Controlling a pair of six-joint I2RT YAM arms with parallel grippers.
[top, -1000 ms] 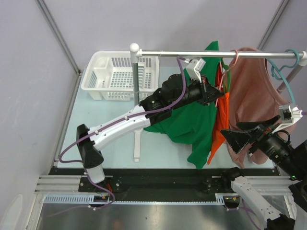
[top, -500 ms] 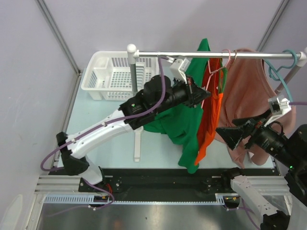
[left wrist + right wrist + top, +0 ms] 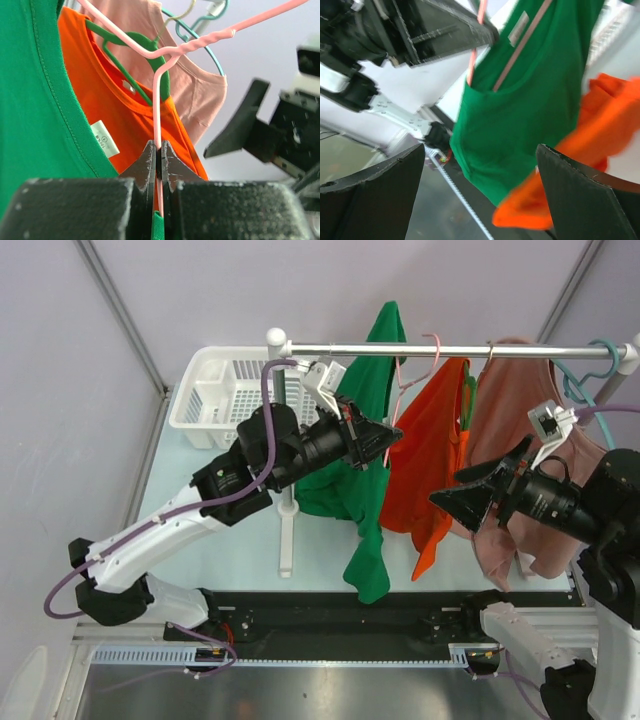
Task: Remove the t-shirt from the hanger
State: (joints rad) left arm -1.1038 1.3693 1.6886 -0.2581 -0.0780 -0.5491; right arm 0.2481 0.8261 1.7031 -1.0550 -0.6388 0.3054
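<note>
The green t-shirt (image 3: 358, 490) hangs on a thin pink wire hanger (image 3: 412, 368) whose hook sits by the rail (image 3: 500, 350). My left gripper (image 3: 392, 436) is shut on the pink hanger's wire (image 3: 157, 100) just below its twisted neck, with the green t-shirt (image 3: 30, 100) on its left. My right gripper (image 3: 478, 475) stands open in front of the orange shirt (image 3: 425, 465), holding nothing. In the right wrist view the green t-shirt (image 3: 520, 110) fills the space beyond the wide-open right gripper (image 3: 481, 147).
An orange shirt on a green hanger (image 3: 145, 47) and a salmon shirt (image 3: 520, 430) hang to the right on the same rail. A teal hanger (image 3: 590, 390) hangs at the far right. A white basket (image 3: 225, 390) stands at the back left behind the rack's post (image 3: 284, 510).
My left arm has drawn the pink hanger and green t-shirt leftward along the rail, away from the orange shirt. My right gripper has risen and moved left, still open.
</note>
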